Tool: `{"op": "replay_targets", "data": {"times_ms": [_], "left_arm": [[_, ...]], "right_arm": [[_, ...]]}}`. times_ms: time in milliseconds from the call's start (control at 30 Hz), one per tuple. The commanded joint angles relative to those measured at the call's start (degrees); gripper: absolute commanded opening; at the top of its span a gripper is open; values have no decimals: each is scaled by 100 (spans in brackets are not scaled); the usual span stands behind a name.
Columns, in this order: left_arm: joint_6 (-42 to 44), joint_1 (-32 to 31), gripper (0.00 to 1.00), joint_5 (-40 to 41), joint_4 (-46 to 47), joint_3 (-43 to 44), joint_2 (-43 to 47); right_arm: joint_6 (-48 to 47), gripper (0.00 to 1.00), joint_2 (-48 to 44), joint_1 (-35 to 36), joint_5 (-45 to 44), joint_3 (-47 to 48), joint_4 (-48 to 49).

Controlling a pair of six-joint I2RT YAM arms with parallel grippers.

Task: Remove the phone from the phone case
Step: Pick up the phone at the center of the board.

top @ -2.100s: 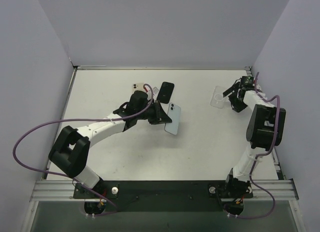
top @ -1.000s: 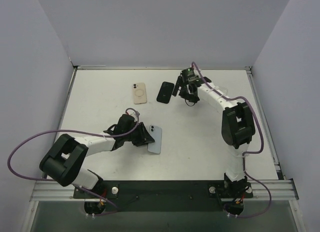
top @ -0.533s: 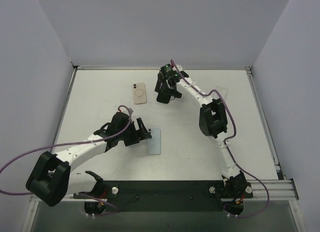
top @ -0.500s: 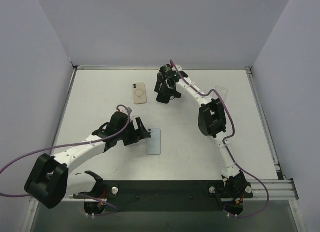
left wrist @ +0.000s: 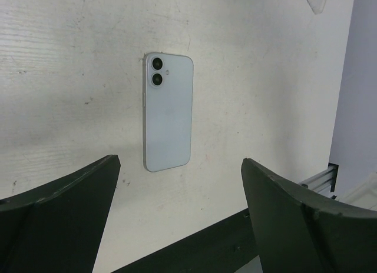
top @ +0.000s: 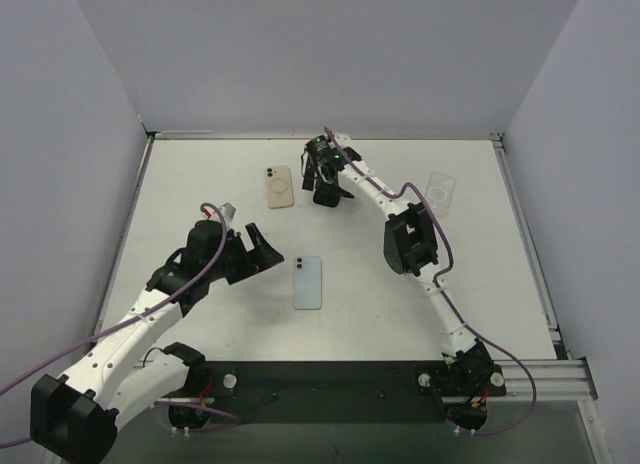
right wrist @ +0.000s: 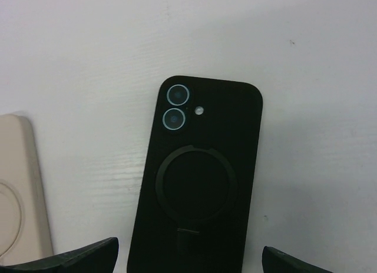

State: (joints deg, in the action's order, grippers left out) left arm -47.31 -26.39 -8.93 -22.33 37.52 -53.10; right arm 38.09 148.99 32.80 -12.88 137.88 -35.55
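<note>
While the left tool (left wrist: 179, 167) and right tool (right wrist: 189, 245) gape, the black phone case (right wrist: 200, 167) runs off-frame below.

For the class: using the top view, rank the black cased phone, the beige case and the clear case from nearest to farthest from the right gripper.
1. black cased phone: directly under the right gripper, at the table's far middle.
2. beige case: just left of that phone.
3. clear case: well off to the right, near the table's right edge.
</note>
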Motion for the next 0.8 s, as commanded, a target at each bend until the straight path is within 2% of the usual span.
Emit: {"op": "replay_targets", "data": {"times_ms": [0,367,767], "left_arm": [[64,99,96,93,-430,414,274],[134,117,96,32,-510,450,309],[125,161,96,-56,-430,388,353]], "right_arm": [[-267,100,16,289,-558,335,-303],[-337,100,368,166,-400,485,-532],[-249,100,289,-62,-206,274,-646]]}}
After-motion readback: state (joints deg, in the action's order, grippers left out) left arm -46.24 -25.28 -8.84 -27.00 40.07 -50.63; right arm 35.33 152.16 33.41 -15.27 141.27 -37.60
